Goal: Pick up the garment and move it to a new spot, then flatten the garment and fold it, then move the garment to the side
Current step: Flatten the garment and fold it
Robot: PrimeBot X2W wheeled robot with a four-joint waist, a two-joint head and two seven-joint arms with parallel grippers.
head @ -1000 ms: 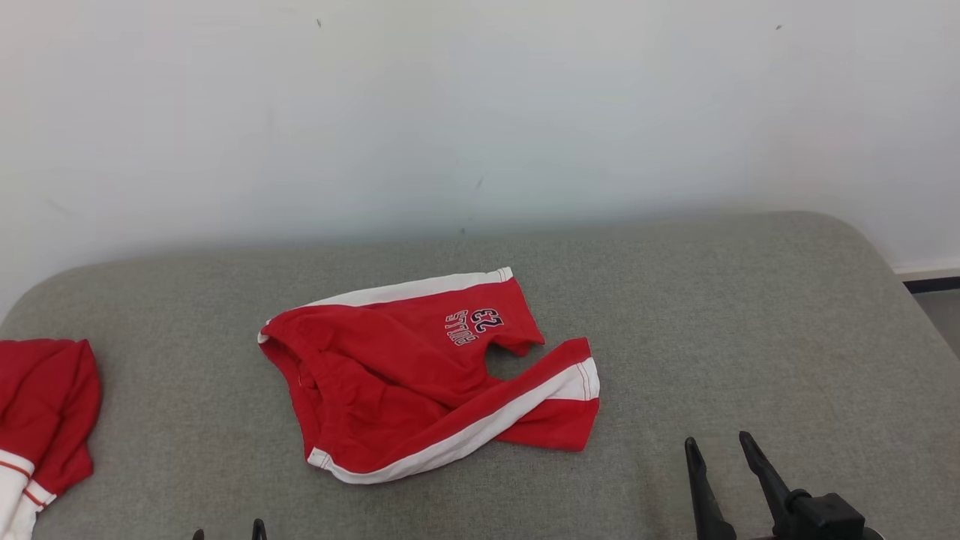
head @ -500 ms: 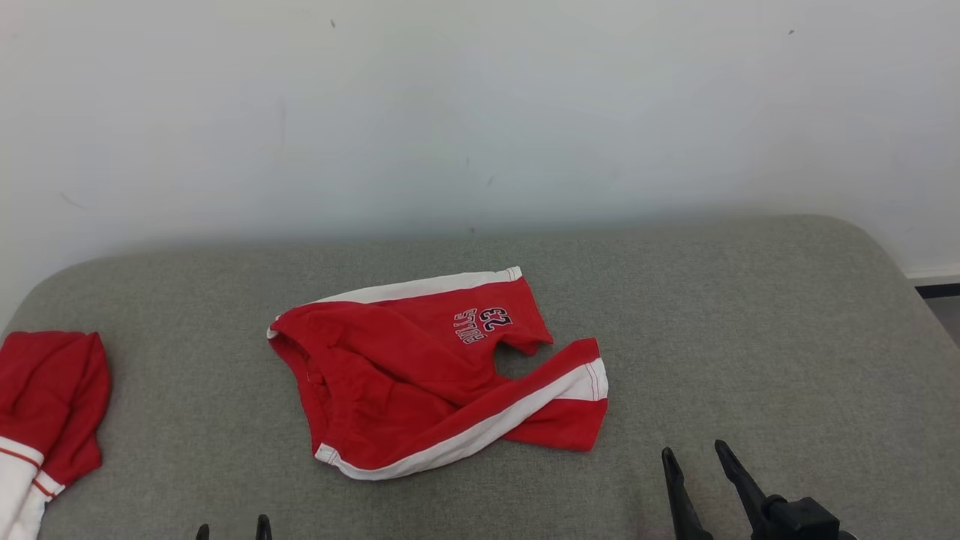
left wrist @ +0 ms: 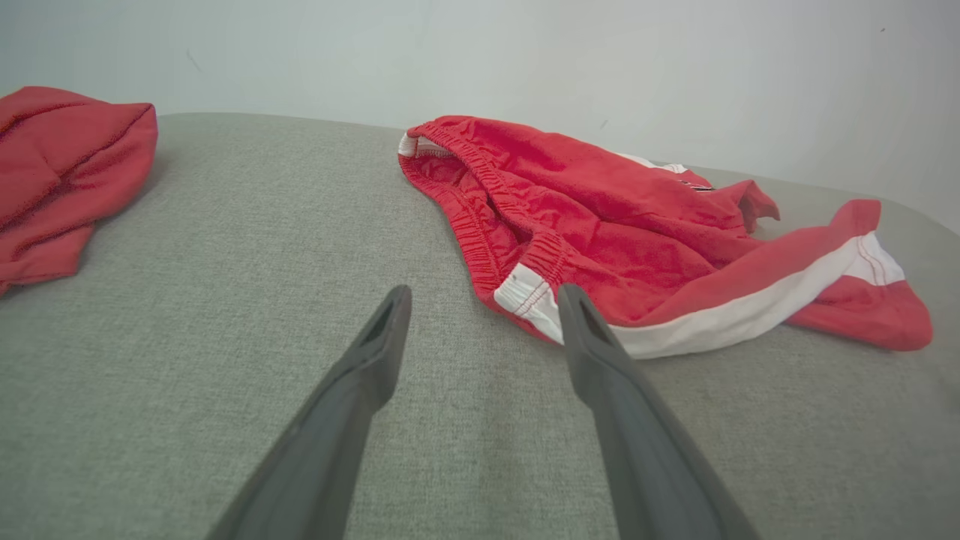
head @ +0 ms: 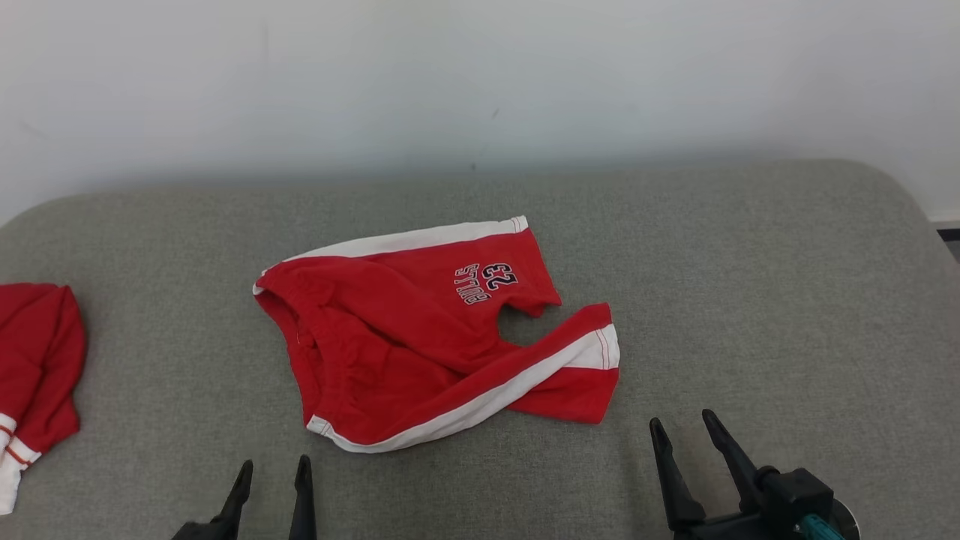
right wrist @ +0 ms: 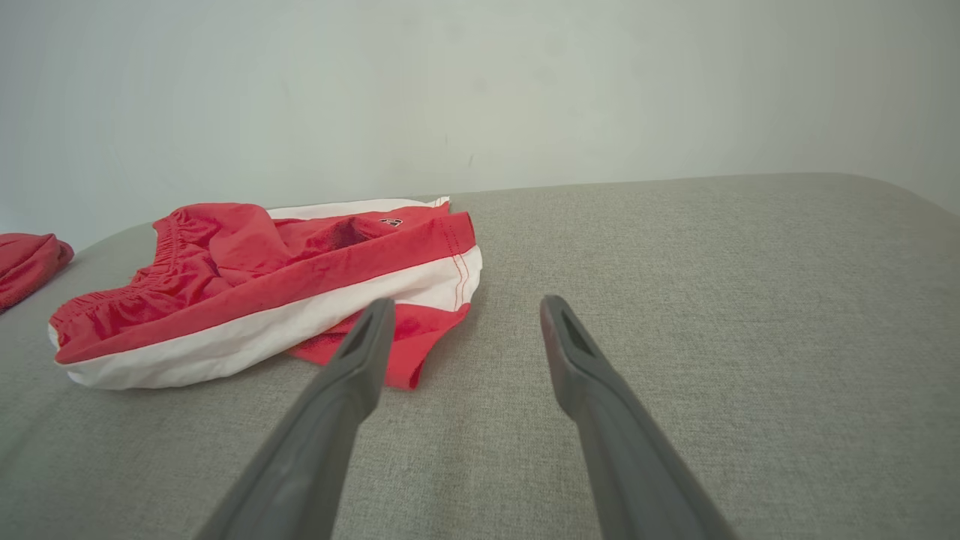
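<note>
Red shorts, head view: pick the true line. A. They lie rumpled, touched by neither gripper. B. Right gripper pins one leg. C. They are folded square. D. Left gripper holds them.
A: the red shorts lie rumpled on the grey surface, and the left gripper and right gripper both stand open, short of the cloth.

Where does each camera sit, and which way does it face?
Head view: on the head, facing down at red shorts on a grey cushion; left end effector and right end effector at bottom.
Left wrist view: on the left wrist, facing the shorts' waistband past its own fingers.
Right wrist view: on the right wrist, facing a leg hem past its own fingers.
Both wrist views share the shorts.
</note>
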